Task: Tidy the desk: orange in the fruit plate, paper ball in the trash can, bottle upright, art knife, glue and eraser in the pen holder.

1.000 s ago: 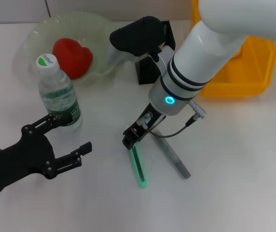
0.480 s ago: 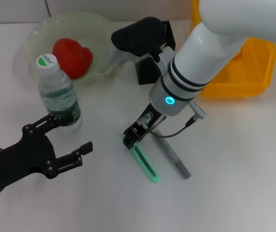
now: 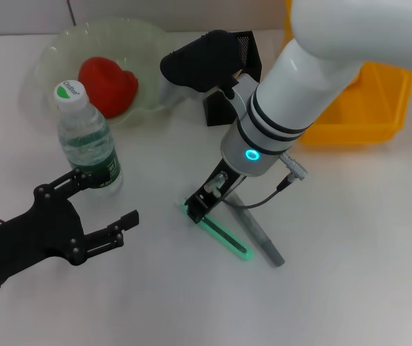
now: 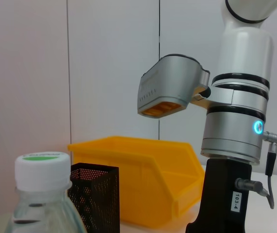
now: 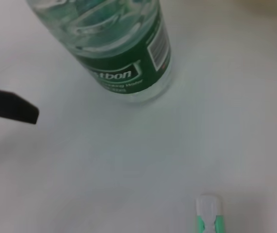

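Knife swings round — grip seems to hold

Our right gripper point(image 3: 200, 207) pinches the art knife point(image 3: 221, 236); its free end has pivoted toward the glue point(image 3: 257, 232) — release next.

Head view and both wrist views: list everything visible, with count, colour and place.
lumpy red-orange orange: one, in the bowl
scalloped pale green bowl: one, far left
clear water bottle: one, green label, upright
mint-green art knife: one, on desk at right gripper
grey glue stick: one, beside the knife
black mesh pen holder: one, beside the bin
yellow plastic bin: one, far right
left gripper: black, open, near left
right gripper: black, at the knife's end
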Controlling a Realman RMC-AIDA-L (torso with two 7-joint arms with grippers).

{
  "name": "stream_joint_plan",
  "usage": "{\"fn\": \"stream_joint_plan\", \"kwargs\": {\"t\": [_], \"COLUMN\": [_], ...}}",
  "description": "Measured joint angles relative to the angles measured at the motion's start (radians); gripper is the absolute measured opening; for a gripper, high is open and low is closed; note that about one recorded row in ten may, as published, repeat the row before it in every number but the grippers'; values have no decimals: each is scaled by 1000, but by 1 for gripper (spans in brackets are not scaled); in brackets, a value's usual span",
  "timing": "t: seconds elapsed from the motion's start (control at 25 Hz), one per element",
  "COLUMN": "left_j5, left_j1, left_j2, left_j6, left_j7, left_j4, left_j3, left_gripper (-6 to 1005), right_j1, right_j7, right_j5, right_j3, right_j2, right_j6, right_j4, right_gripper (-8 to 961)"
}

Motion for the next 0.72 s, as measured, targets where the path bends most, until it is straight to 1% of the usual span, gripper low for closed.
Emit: {"fn": "stream_joint_plan", "kwargs": {"t": [0.08,0.2,0.24,0.28,0.32,0.4,0.44,0.48,0.6,0.64,0.68,0.72], "left_j5": [0,0,0,0,0,0,0,0,0,-1,-1,-2], "left_j1": [-1,-1,-1,-1,-1,-1,-1,-1,-1,-1,-1,-2], "left_j2": [0,0,0,0,0,0,0,0,0,0,0,0], "left_j6": [-2,-2,-1,-1,0,3,4,5,5,6,6,6], "left_j7": [0,0,0,0,0,0,0,0,0,0,0,0], "left_j4": [0,0,0,0,0,0,0,0,0,0,0,0], "left_j3": [0,0,0,0,0,0,0,0,-1,-2,-2,-1], "left_gripper": [813,813,813,813,813,813,813,813,813,813,813,813], "right_j1": [-1,-20,-48,-48,-68,-116,-166,-166,-227,-246,-246,-247], "right_j7": [-2,-4,-4,-4,-4,-4,-4,-4,-13,-36,-36,-50], "right_j5": [-2,-6,-25,-25,-45,-113,-177,-177,-222,-225,-225,-223], "right_j3": [-1,3,25,25,50,132,212,212,313,375,375,396], "right_j2": [0,0,-5,-5,-8,-8,-8,-8,-11,-12,-12,-12], "right_j6": [-4,-21,-38,-38,-50,-90,-126,-126,-165,-204,-204,-230], "right_j4": [-4,-46,-95,-95,-126,-211,-300,-300,-415,-445,-445,-448], "right_gripper": [154,152,152,151,150,149,148,139,113,104,95,86]}}
